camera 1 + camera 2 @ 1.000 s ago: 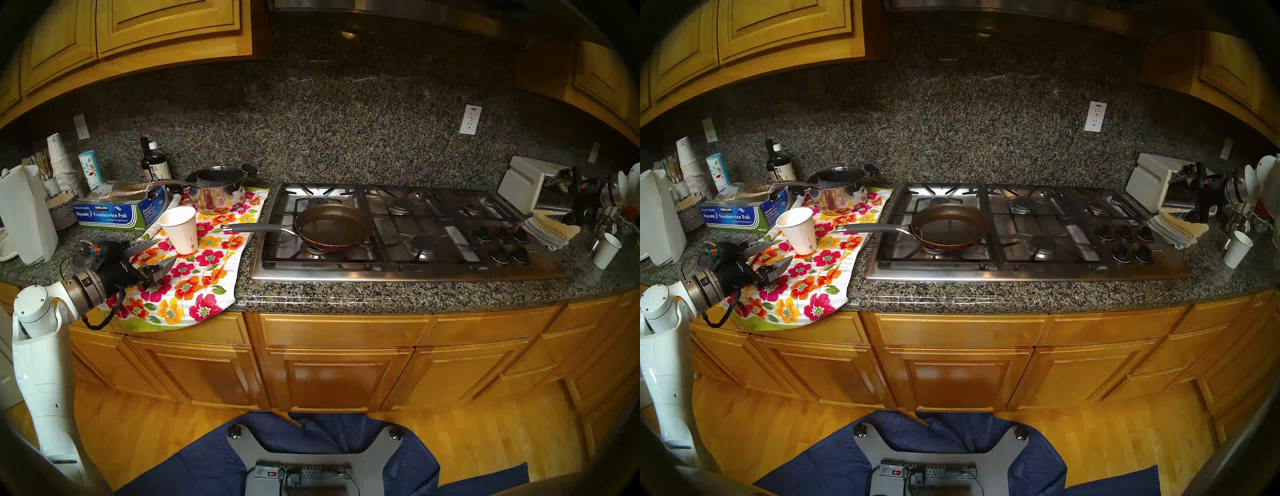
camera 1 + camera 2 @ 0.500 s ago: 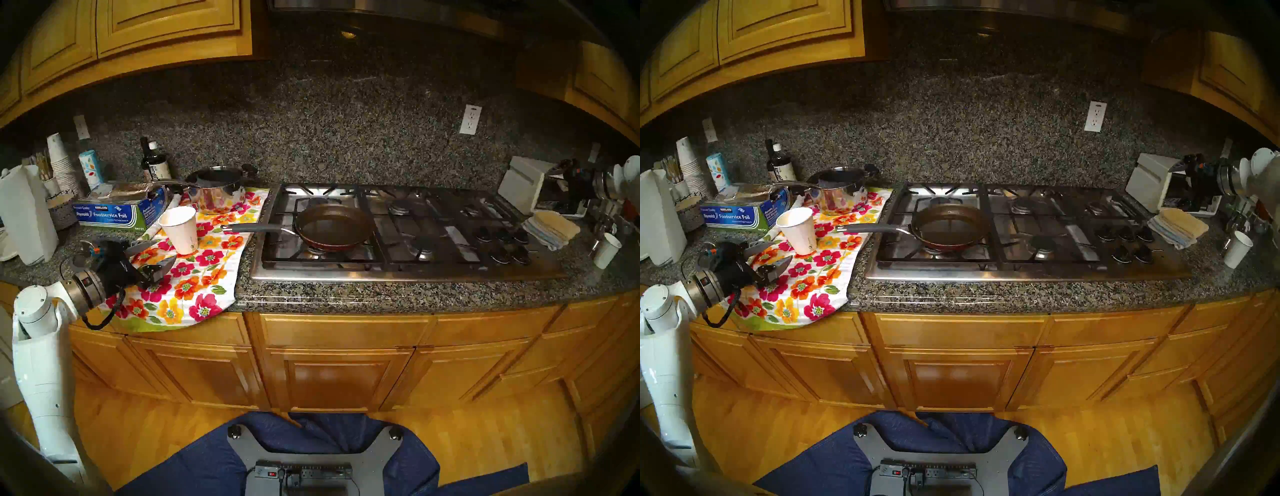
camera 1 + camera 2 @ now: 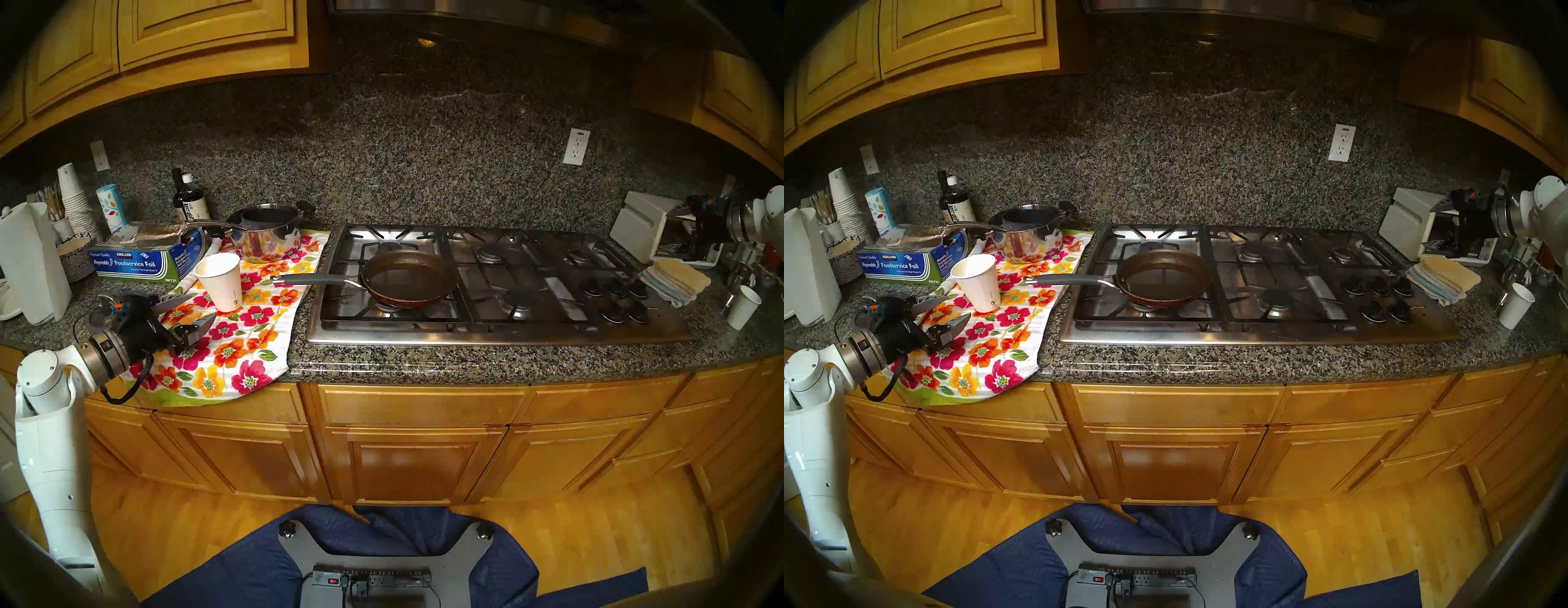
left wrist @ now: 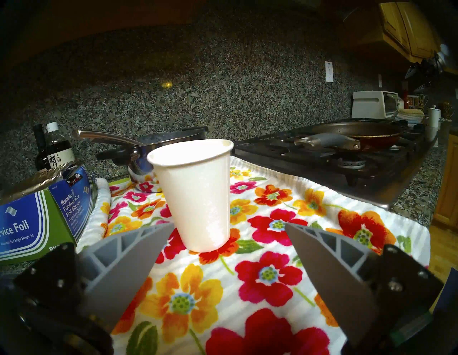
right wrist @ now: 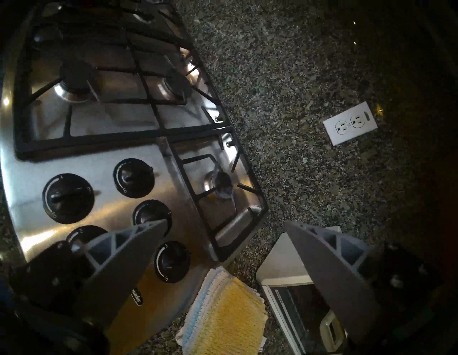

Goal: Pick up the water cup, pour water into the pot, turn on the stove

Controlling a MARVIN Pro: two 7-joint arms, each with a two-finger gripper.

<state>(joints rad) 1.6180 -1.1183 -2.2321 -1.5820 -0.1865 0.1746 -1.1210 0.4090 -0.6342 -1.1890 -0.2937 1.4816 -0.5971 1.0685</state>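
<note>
Our left pincer (image 4: 226, 224) stands wide, empty, just short of the water cup (image 4: 195, 195), upright on the floral towel (image 3: 237, 339) near the worktop's (image 3: 488, 361) left front edge. Our right pincer (image 5: 224, 224), wide too, hangs above the stove's (image 3: 509, 331) right end; the pot (image 3: 409, 276) sits on its front-left burner.

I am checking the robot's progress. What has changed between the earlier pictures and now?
Only the right gripper changed: by the toaster oven at the right edge, it rolled at the wrist; its jaws remain open and empty. The left gripper stays open, short of the water cup on the floral towel. The pot has not moved.
</note>
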